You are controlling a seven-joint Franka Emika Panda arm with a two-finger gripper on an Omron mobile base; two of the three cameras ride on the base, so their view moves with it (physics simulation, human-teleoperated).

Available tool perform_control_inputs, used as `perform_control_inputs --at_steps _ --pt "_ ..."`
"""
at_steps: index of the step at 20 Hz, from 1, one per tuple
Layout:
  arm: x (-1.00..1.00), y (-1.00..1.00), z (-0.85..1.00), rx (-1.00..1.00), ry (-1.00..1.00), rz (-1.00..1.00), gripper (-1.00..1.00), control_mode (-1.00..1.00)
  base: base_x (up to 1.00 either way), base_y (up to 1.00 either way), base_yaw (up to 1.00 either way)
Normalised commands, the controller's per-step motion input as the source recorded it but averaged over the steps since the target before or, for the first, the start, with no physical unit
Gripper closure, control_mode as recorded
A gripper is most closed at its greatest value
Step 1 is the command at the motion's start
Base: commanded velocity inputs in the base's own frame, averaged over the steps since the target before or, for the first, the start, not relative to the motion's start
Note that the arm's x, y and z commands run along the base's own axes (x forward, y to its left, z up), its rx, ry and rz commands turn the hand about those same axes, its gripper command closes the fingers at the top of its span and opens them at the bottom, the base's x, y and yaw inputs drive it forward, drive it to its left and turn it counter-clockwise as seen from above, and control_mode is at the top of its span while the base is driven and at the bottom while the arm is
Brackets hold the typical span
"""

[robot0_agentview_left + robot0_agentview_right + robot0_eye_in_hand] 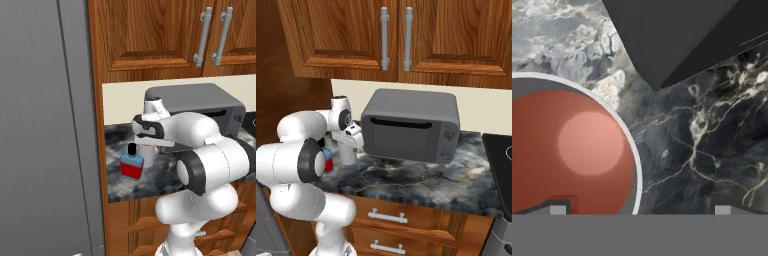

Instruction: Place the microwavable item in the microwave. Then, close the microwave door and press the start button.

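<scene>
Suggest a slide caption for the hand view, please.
Open gripper straddling the rim of the red-lined cup on the marble counter.

White arm folded forward over its base, wrist bent downward, gripper pointing down, jaws spread wide

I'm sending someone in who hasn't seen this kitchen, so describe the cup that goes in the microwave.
Find the grey microwave on the marble counter. At its left front corner stands a small pale cup, reddish-brown inside. Unlike the blue-and-red bottle beside it, it has no cap.
</scene>
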Motion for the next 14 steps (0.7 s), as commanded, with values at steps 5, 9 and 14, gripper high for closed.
perform_control_inputs --at_steps 5,9,14 --pt "0.0 0.01 -0.48 0.0 0.09 0.0 -1.0 -1.0 0.0 0.0 0.0" --pt "-0.04 0.0 -0.34 0.0 0.02 0.0 1.0 -1.0 0.0 0.0 0.0" --pt "-0.25 -0.01 -0.11 0.0 -0.03 0.0 1.0 -1.0 0.0 0.0 0.0"
